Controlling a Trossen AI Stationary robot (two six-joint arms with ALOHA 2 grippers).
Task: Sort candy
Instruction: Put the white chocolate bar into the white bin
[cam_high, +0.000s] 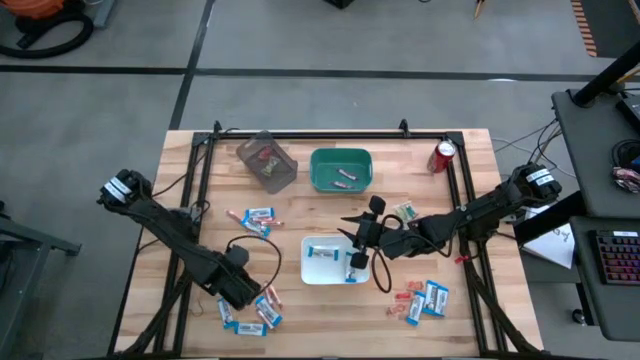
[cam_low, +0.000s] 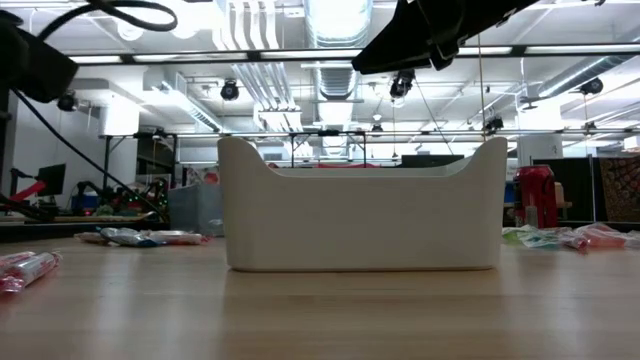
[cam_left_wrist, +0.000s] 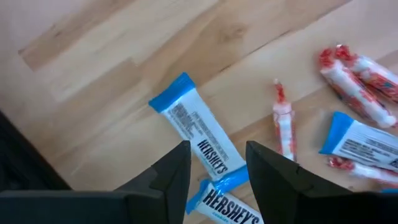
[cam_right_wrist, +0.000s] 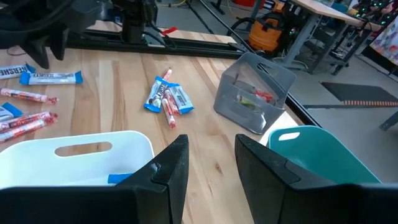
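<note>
The candy lies in loose heaps on the wooden table: blue-and-white packets and pinkish sticks near the front left (cam_high: 255, 312), more at centre left (cam_high: 255, 218) and front right (cam_high: 420, 300). My left gripper (cam_left_wrist: 214, 168) is open, pointing down above one packet (cam_left_wrist: 196, 130) that lies flat. A second packet (cam_left_wrist: 227, 205) shows between the fingers nearer the front. The right gripper (cam_right_wrist: 211, 155) is open and empty, hovering over the right rim of the white bin (cam_high: 318, 243), which holds blue packets (cam_high: 325, 252).
A green bin (cam_high: 340, 168) with a few sticks and a clear container (cam_high: 267, 160) stand at the back. A red can (cam_high: 443, 155) stands at the back right. In the low view the white bin (cam_low: 360, 215) fills the middle.
</note>
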